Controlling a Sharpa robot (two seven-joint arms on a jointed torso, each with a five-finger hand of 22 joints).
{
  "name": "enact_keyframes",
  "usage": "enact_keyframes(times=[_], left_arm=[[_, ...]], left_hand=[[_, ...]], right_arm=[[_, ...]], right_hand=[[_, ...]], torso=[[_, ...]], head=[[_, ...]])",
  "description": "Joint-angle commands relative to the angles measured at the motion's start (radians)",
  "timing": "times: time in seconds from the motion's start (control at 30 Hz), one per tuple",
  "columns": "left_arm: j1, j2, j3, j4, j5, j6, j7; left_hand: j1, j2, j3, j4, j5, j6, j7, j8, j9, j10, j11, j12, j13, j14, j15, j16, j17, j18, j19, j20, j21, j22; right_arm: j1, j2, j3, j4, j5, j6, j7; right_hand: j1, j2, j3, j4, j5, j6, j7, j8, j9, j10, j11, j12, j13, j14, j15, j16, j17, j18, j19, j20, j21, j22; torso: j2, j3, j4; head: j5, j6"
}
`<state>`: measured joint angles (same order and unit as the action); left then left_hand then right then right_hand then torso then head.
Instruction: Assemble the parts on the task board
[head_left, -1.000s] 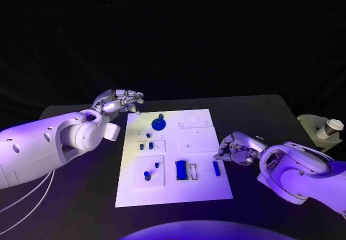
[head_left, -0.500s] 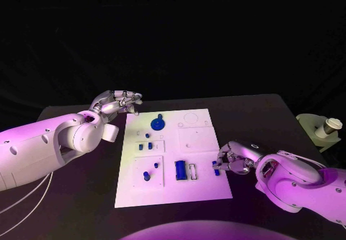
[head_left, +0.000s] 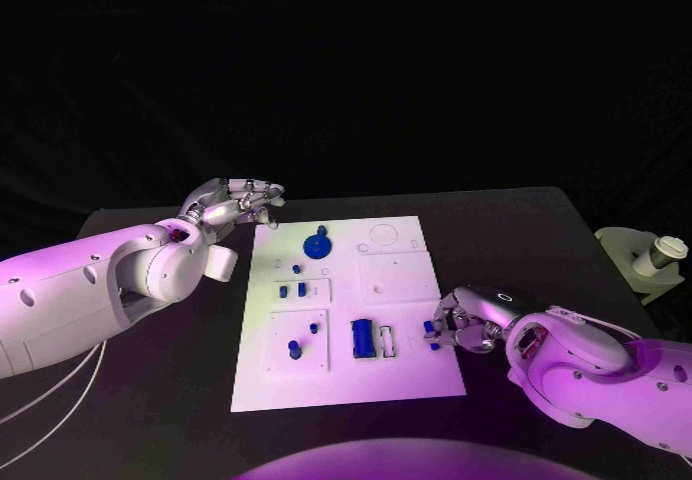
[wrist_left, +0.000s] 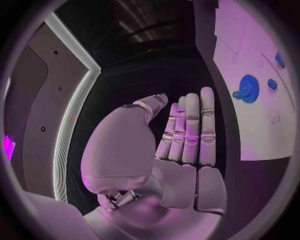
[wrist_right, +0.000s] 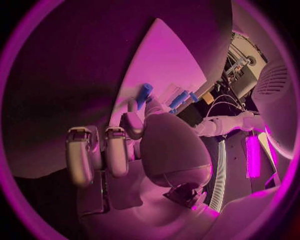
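Looking down at the counter (head_left: 159, 400), you see the task board (head_left: 411, 375) lying in its middle with the blue parts spread across it, among them a round gear-like part (head_left: 317, 243) near the far end and a long block (head_left: 361, 340) nearer you. Your right hand (head_left: 459, 325) sits at the board's right edge with its fingers closed on a thin blue bar (head_left: 431, 335). Your left hand (head_left: 231, 205) hovers beside the board's far left corner, fingers loosely apart and holding nothing.

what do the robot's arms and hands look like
Both arms are smooth, rounded white shells with small dark dots. The left hand and right hand are silver metal with jointed, segmented fingers. Thin pale cables hang below the left arm.
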<state>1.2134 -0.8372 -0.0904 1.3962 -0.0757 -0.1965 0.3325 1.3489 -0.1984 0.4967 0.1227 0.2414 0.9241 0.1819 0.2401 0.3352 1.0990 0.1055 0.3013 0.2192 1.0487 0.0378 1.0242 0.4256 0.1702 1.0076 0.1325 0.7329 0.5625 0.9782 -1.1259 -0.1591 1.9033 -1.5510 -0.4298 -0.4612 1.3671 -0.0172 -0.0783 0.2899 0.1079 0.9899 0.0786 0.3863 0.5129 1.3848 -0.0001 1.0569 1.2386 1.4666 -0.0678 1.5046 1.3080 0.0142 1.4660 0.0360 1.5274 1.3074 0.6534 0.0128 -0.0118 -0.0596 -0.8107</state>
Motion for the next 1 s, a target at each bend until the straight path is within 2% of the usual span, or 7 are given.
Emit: enact_keyframes(times=[0.03,0.2,0.37,0.53,0.77,0.97,1.0], left_arm=[[0.000,0.000,0.001,0.003,0.005,0.016,0.008],[0.000,-0.001,0.000,0.003,0.005,0.018,0.007],[0.000,-0.002,0.000,0.004,0.005,0.019,0.005],[0.000,-0.004,0.000,0.005,0.005,0.019,0.003],[0.000,-0.004,0.000,0.006,0.004,0.019,0.001],[0.000,-0.005,0.000,0.007,0.004,0.018,0.001],[0.000,-0.005,0.000,0.007,0.004,0.018,0.001]], left_hand=[[0.002,0.001,0.002,0.003,0.005,-0.004,-0.001,-0.004,-0.001,-0.007,0.003,0.004,0.001,-0.005,0.002,0.006,-0.002,0.013,0.003,0.002,-0.004,-0.001],[0.003,0.001,0.002,0.004,0.005,-0.004,-0.001,-0.003,-0.001,-0.007,0.003,0.005,0.002,-0.005,0.002,0.006,-0.002,0.013,0.004,0.002,-0.006,-0.002],[0.003,0.001,0.002,0.004,0.005,-0.004,-0.001,-0.003,-0.001,-0.007,0.003,0.005,0.002,-0.005,0.002,0.006,-0.002,0.013,0.004,0.002,-0.006,-0.002],[0.003,0.001,0.002,0.004,0.005,-0.004,-0.001,-0.003,-0.001,-0.007,0.003,0.005,0.002,-0.005,0.002,0.006,-0.002,0.013,0.004,0.002,-0.006,-0.002],[0.002,0.002,0.002,0.005,0.005,-0.004,-0.001,-0.003,-0.001,-0.008,0.003,0.006,0.002,-0.005,0.002,0.007,-0.002,0.013,0.004,0.002,-0.007,-0.002],[0.003,0.002,0.002,0.005,0.005,-0.004,-0.001,-0.003,-0.001,-0.008,0.003,0.006,0.002,-0.005,0.002,0.007,-0.003,0.013,0.005,0.002,-0.007,-0.002],[0.003,0.002,0.002,0.005,0.005,-0.004,-0.001,-0.003,-0.001,-0.008,0.003,0.006,0.002,-0.005,0.002,0.007,-0.003,0.013,0.005,0.002,-0.007,-0.002]], right_arm=[[-0.008,0.004,-0.004,-0.006,-0.050,0.044,-0.041],[-0.019,0.020,-0.004,-0.010,-0.069,0.045,-0.053],[-0.029,0.033,-0.004,-0.011,-0.092,0.054,-0.064],[-0.033,0.039,-0.004,-0.010,-0.143,0.088,-0.073],[-0.034,0.047,-0.004,-0.008,-0.199,0.128,-0.079],[-0.034,0.051,-0.004,-0.004,-0.206,0.113,-0.080],[-0.034,0.052,-0.004,-0.001,-0.205,0.104,-0.080]], right_hand=[[-0.008,-0.004,-0.006,0.001,-0.005,0.009,-0.001,-0.003,-0.002,0.006,0.001,0.004,0.001,0.071,0.005,0.002,0.086,-0.006,0.092,0.010,0.006,0.253],[0.001,-0.013,-0.003,-0.002,-0.008,0.018,-0.005,0.000,0.001,0.006,-0.002,0.005,0.002,0.071,0.003,0.003,0.088,-0.007,0.092,0.009,0.008,0.254],[0.091,-0.013,0.041,-0.028,-0.006,0.025,-0.014,-0.001,0.001,0.006,-0.011,0.010,0.008,0.072,-0.006,0.004,0.092,-0.008,0.094,0.002,0.013,0.255],[0.143,-0.037,0.073,-0.036,-0.003,0.036,-0.017,-0.002,0.000,0.006,-0.014,0.015,0.013,0.073,-0.008,0.007,0.102,-0.008,0.095,-0.002,0.016,0.256],[0.182,-0.078,0.131,-0.019,0.077,0.046,-0.015,-0.012,-0.009,0.001,-0.013,0.010,0.014,0.073,-0.007,0.006,0.102,-0.008,0.094,-0.002,0.014,0.255],[0.212,-0.081,0.189,-0.016,0.116,0.051,-0.015,-0.016,-0.012,-0.002,-0.015,0.009,0.014,0.073,-0.010,0.007,0.105,-0.008,0.095,-0.004,0.015,0.256],[0.213,-0.093,0.229,-0.007,0.169,0.056,-0.016,-0.015,-0.011,-0.001,-0.017,0.011,0.016,0.073,-0.009,0.007,0.106,-0.009,0.095,-0.004,0.017,0.256]], torso=[[0.000,0.0004,-0.0014],[0.000,0.0006,-0.0018],[0.000,0.0016,-0.0006],[0.000,-0.0006,-0.0020],[-0.001,-0.0001,-0.0007],[-0.001,-0.0001,-0.0002],[-0.001,-0.0001,-0.0002]], head=[[0.001,-0.001],[0.002,0.000],[0.003,-0.001],[0.005,-0.003],[0.006,-0.003],[0.006,-0.003],[0.006,-0.003]])
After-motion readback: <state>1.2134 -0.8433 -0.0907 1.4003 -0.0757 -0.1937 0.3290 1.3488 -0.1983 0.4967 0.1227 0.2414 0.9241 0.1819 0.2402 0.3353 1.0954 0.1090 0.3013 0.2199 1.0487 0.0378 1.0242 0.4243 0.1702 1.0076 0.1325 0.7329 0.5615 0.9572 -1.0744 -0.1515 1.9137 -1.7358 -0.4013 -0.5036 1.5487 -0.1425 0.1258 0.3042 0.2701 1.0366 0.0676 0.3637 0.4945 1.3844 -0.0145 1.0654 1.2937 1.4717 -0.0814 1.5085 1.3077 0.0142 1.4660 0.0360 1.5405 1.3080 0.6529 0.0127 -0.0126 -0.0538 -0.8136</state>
